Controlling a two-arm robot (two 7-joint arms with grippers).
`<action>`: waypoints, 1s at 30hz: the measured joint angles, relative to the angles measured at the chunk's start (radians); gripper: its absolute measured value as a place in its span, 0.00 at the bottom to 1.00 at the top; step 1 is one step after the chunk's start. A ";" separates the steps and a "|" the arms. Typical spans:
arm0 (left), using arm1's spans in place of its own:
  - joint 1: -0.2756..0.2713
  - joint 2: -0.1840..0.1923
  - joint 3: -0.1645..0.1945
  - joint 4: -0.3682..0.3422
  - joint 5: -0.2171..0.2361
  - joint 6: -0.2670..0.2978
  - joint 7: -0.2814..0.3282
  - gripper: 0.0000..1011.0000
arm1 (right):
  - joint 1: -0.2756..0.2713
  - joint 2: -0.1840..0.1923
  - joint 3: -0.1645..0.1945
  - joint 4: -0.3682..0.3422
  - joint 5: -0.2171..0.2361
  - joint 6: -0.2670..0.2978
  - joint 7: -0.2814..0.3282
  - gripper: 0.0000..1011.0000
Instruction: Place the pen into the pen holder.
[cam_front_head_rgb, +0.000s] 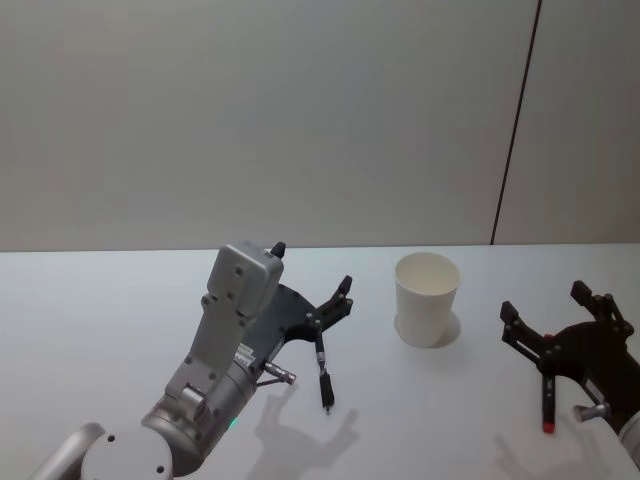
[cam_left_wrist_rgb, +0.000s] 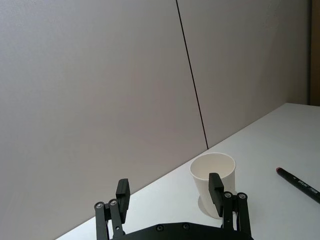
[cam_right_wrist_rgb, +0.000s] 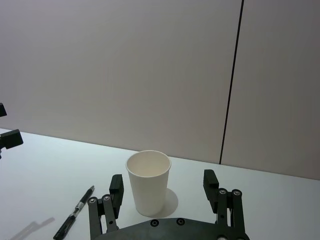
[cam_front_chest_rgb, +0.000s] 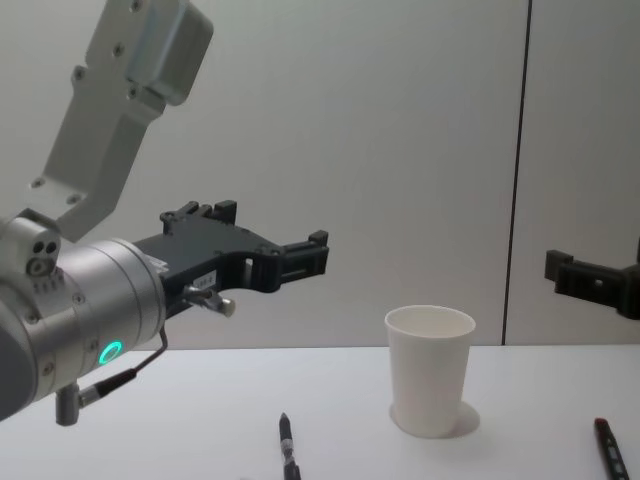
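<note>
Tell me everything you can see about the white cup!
The white cup looks like plain paper, wider at the top, with a rolled rim. It stands upright on the white table, open end up, looking empty. The open left claw hangs at its left, the open right claw at its right; neither touches it.

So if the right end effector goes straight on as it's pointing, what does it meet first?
Probably the pen holder, between the open fingers of the right end effector in its wrist view; it might pass over the rim.
</note>
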 joint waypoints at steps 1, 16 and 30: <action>0.000 0.000 0.000 0.000 0.000 0.000 0.000 0.99 | 0.000 0.000 0.000 0.000 0.000 0.000 0.000 0.99; 0.000 0.000 0.000 0.000 0.000 0.000 0.000 0.99 | 0.000 0.000 0.000 0.000 0.000 0.000 0.000 0.99; 0.000 0.000 0.000 0.000 0.000 0.000 0.000 0.99 | 0.000 0.000 0.000 0.000 0.000 0.000 0.000 0.99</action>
